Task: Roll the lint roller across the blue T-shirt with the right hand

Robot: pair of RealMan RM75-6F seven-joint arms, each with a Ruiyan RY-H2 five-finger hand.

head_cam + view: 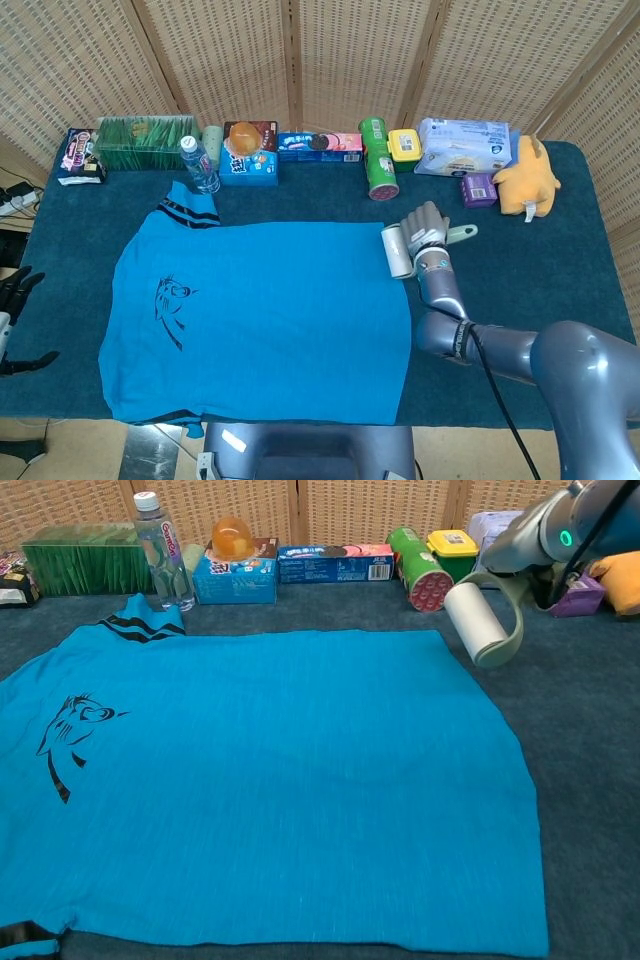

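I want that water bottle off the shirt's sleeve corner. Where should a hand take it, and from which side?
Grip the water bottle around its clear middle, coming from the front, over the shirt. It stands upright, the green box and blue carton flank it, and the cap is narrow.
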